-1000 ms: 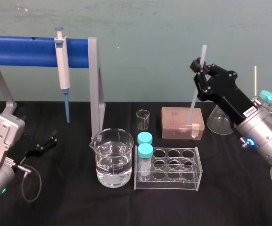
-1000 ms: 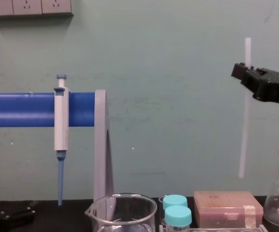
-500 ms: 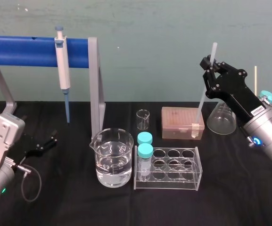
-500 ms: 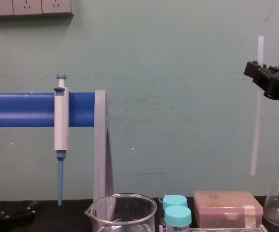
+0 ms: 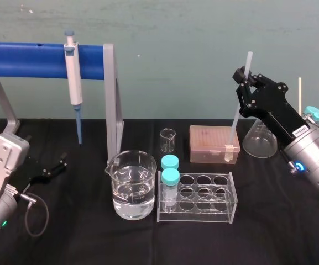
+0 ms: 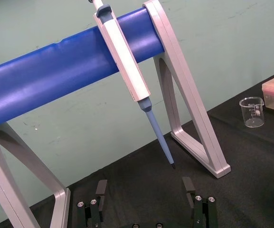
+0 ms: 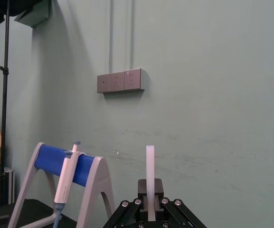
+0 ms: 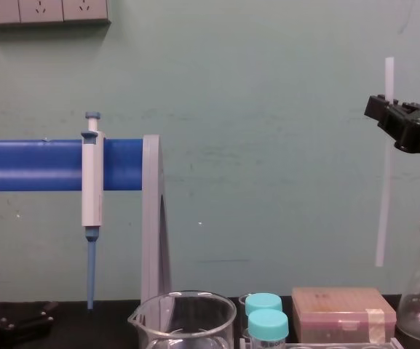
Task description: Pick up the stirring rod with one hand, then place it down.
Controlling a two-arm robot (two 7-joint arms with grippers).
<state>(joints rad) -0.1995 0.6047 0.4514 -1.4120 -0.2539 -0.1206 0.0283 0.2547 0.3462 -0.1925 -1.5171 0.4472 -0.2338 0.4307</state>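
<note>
Head view | right gripper (image 5: 244,78) clamps stirring rod (image 5: 237,113) near-upright | left gripper (image 6: 145,194) parked, wide | arm label (image 5: 297,130) unreadable

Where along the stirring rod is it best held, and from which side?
Grip the stirring rod near its top, pinching across its thin shaft from the side. It stands nearly upright in the air, so a high sideways pinch probably leaves the long lower end free to set down. The right gripper holds it that way; the left gripper lies open on the table at the left.
</note>
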